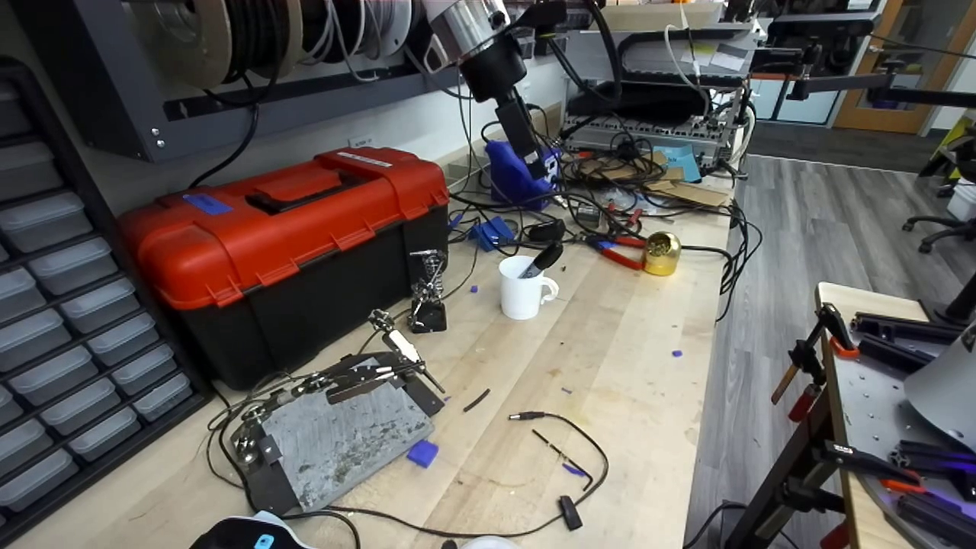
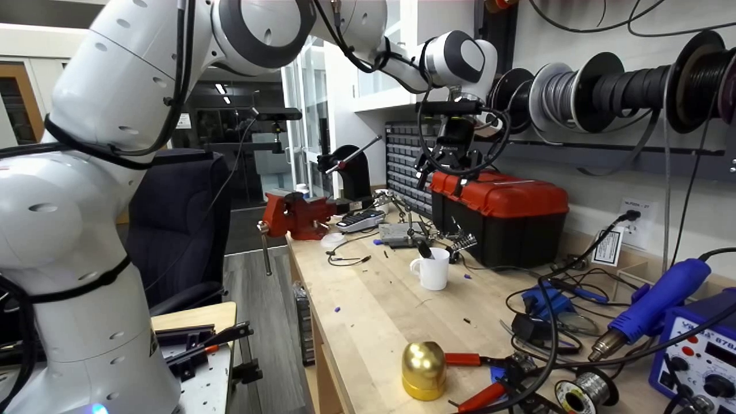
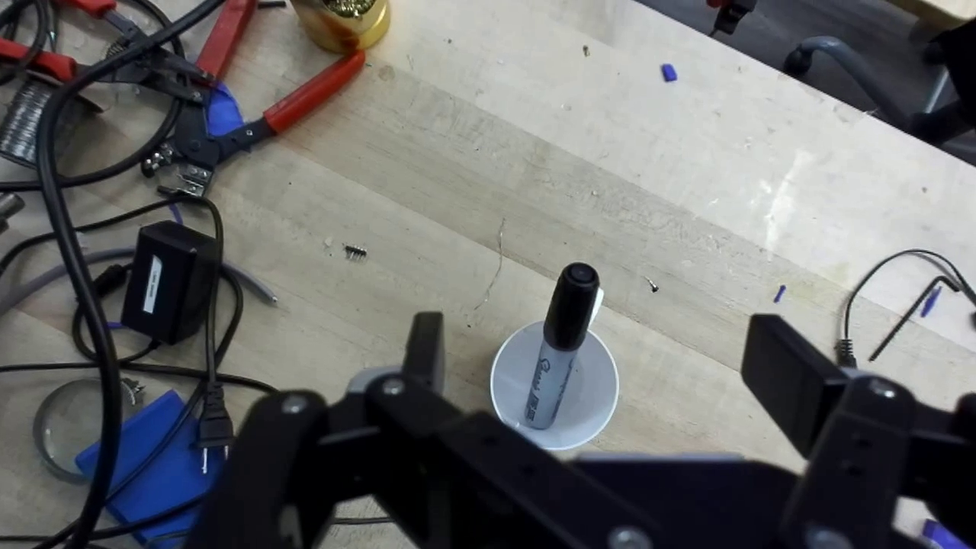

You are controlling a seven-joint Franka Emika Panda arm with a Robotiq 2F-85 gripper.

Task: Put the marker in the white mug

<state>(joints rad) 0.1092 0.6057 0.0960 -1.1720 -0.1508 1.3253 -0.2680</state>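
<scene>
The white mug [image 1: 521, 297] stands upright on the wooden table in both exterior views [image 2: 435, 273]. The marker [image 1: 543, 259] is inside the mug, tilted toward the handle side, with its black cap [image 2: 424, 249] above the rim. In the wrist view the marker [image 3: 572, 305] has a black cap and a pale printed barrel, and its lower end is within the mug [image 3: 591, 396]. My gripper [image 3: 601, 354] is open and empty, its fingers wide apart, high above the mug. It also hangs in the air in both exterior views [image 1: 537, 162] [image 2: 441, 179].
A red and black toolbox [image 1: 305, 252] stands along the wall side. A soldering stand [image 1: 428, 297] is between toolbox and mug. A gold tip cleaner [image 2: 424, 371], red-handled pliers [image 3: 316, 91] and tangled cables lie to one side. A grey plate with clamp arms [image 1: 347, 435] sits farther along.
</scene>
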